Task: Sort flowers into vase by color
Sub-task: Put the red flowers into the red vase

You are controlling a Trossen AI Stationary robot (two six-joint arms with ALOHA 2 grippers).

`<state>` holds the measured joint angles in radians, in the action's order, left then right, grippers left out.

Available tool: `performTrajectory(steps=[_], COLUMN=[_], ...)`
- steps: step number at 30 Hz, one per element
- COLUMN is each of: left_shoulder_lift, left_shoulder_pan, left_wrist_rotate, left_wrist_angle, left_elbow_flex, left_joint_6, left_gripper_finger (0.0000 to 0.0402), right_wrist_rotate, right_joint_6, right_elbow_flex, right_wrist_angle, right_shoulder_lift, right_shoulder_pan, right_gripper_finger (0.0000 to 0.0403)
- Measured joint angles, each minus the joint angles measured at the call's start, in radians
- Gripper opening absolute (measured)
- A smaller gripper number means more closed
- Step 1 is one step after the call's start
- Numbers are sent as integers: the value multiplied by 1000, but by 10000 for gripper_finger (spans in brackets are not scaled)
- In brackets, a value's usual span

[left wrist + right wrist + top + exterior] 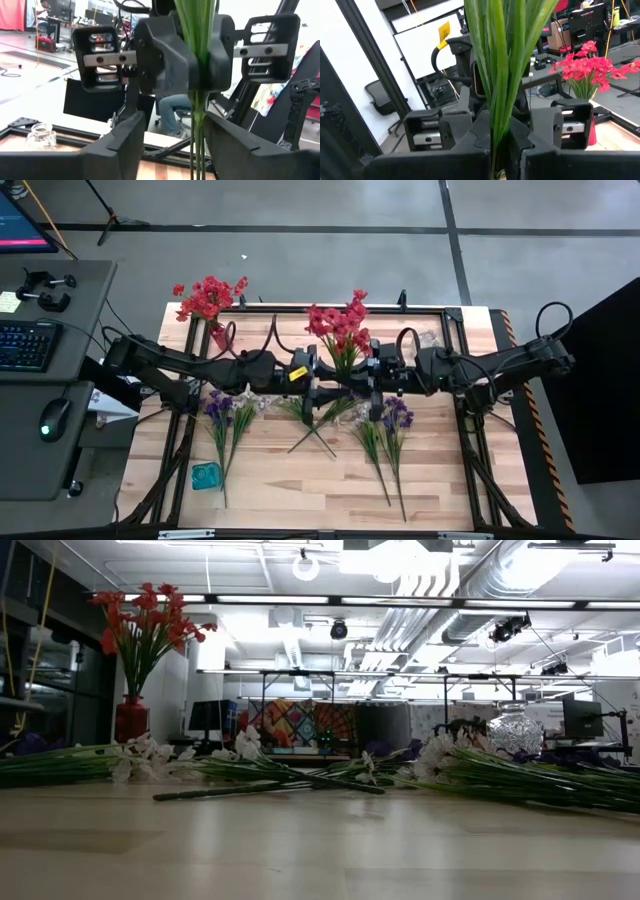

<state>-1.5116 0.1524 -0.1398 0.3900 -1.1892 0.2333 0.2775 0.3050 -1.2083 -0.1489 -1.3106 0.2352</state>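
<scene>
Right end effector [500,150] clamps the stems of a red flower bunch [340,328] upright above the tabletop [300,480], presenting it for handover; left end effector [172,145], fingers apart, straddles the stems, not yet gripping.

Grey concrete floor [300,260] surrounded the wooden table [300,480], with dark tape lines [452,230] crossing it at 12 and 1 o'clock. A grey desk [55,350] stood at 9 o'clock, carrying a keyboard [25,345] and a mouse [54,418]; a monitor [22,220] glowed at 10 o'clock. A black panel [605,380] stood at 3 o'clock. Overhead were a white ceiling with exposed ducts [480,580] and strip lights [300,600]. A colourful patterned panel [300,725] hung on the far side. An office chair [380,100] sat by a white wall [355,60].
</scene>
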Motion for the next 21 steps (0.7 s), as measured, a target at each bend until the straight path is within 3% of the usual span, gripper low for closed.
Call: performTrajectory(steps=[10, 15, 21], left_shoulder_lift=[20, 38, 61], left_shoulder_pan=[-20, -37, -43], left_wrist_rotate=[55, 87, 30], left_wrist_angle=[-40, -71, -139], left_elbow_flex=[0, 1, 0], left_joint_6=[-44, -45, -53], left_gripper_finger=[11, 4, 2], right_wrist_rotate=[4, 20, 32], right_joint_6=[-19, -8, 56], right_elbow_flex=[0, 0, 0], right_wrist_angle=[5, 4, 13], right_shoulder_lift=[4, 5, 14], right_shoulder_pan=[-1, -1, -12], right_gripper_finger=[2, 27, 140])
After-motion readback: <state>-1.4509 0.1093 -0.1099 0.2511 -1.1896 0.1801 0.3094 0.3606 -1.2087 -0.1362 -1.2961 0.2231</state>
